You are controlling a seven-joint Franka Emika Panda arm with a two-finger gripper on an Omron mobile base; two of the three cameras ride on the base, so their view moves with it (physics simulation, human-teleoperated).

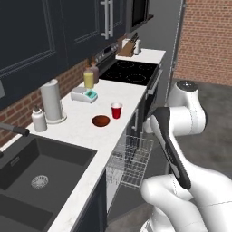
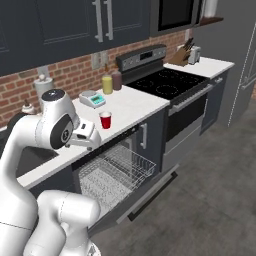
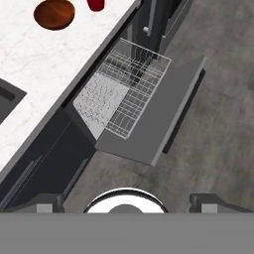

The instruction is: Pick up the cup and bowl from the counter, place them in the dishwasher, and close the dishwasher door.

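Note:
The red cup (image 1: pixel 116 110) stands upright on the white counter (image 1: pixel 81 136), with the dark red-brown bowl (image 1: pixel 100 121) just to its left and nearer the sink. The dishwasher door (image 3: pixel 163 114) lies folded down, and the silver wire rack (image 3: pixel 129 89) is pulled out over it with nothing in it. My gripper (image 3: pixel 131 202) hangs high above the floor in front of the dishwasher and looks straight down. It is open and holds nothing. In the hand view the bowl (image 3: pixel 54 13) and the cup (image 3: pixel 95 4) sit at the top edge, far from the fingertips (image 3: pixel 49 203).
A black sink (image 1: pixel 41 172) is set into the counter's near end. Behind the cup stand a paper towel roll (image 1: pixel 51 100), a soap bottle (image 1: pixel 39 120), a kitchen scale (image 1: pixel 84 95) and a yellow-filled bottle (image 1: pixel 89 79). The stove (image 1: pixel 129 71) lies beyond. Grey floor (image 2: pixel 210 190) spreads to the right.

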